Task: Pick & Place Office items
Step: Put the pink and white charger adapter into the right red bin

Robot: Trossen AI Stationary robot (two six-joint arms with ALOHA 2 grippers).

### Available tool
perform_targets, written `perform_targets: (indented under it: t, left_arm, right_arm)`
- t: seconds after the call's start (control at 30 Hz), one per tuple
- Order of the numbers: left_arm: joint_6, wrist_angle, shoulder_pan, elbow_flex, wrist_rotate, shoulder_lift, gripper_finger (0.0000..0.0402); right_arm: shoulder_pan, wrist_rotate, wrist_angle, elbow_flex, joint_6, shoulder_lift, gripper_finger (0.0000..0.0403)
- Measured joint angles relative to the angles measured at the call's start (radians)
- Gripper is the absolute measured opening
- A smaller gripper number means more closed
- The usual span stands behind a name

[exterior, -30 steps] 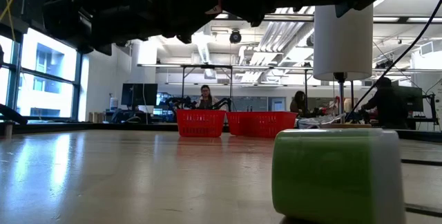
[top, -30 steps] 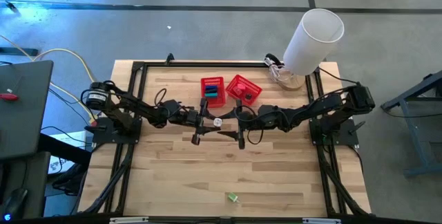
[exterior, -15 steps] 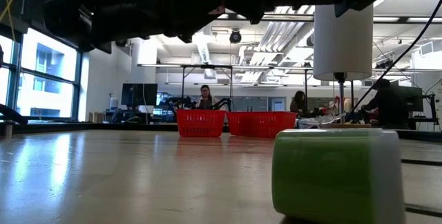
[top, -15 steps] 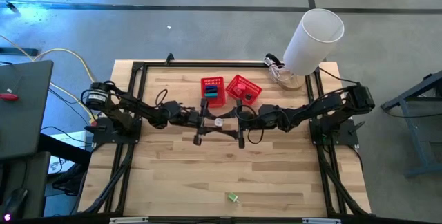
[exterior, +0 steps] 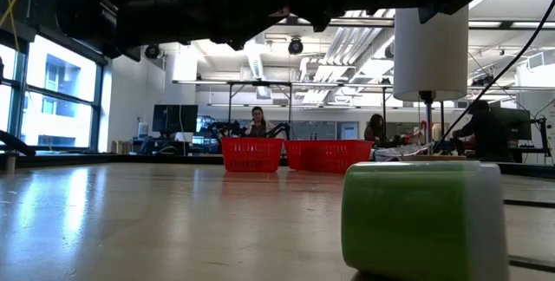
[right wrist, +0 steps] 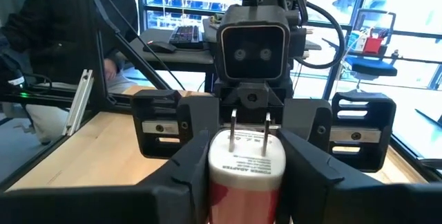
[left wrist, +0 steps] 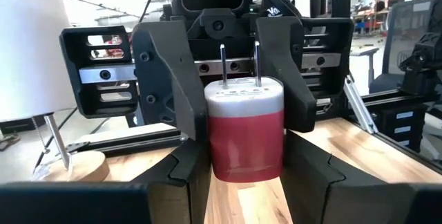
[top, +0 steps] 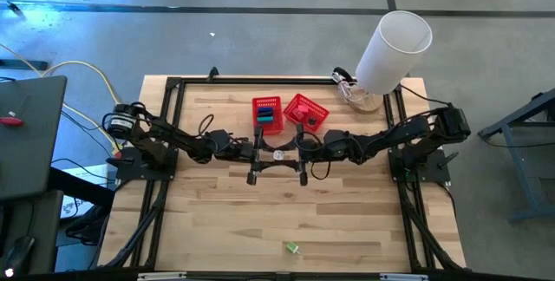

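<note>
A red-and-white plug adapter [top: 278, 153], one of the office items, hangs over the table's middle with its two prongs [left wrist: 239, 61] pointing up. My left gripper [top: 270, 153] comes at it from the table's left, my right gripper [top: 289, 153] from the right, and both are shut on it. Two red mesh baskets [top: 268, 114] [top: 306, 110] stand behind it, with small items inside. A green item [top: 291, 248] lies on the table near the front edge; it looms large in the low view [exterior: 422, 216]. My left gripper pinches the adapter's red lower body [left wrist: 218, 160] between its two fingers [left wrist: 188, 172]. The fingers lie level and come from the table's left. The adapter stands upright, clear of the table. My right gripper pinches the same two sides of the adapter between its two fingers [right wrist: 181, 175], beside the white upper part [right wrist: 219, 160]. The fingers lie level and come from the table's right, facing my left gripper. The adapter stays upright, prongs up.
A big white cylinder [top: 395, 49] leans over the far right corner on a round base [top: 364, 101]. A black frame [top: 173, 83] runs along the table's edges. Bare wood [top: 260, 220] lies between the arms and the green item. People sit in the room beyond.
My left gripper has moved a little toward the table's right with the adapter, narrowing the gap to my right gripper. The adapter stays upright and clear of the table.
</note>
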Motion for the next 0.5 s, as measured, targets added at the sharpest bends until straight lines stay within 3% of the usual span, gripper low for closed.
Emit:
perform_targets:
  t: [0.5]
  left_arm:
    - [-0.003, -0.015, 0.007, 0.000, 0.002, 0.000, 0.0133]
  right_arm:
    - [0.005, 0.010, -0.042, 0.001, -0.011, -0.001, 0.0126]
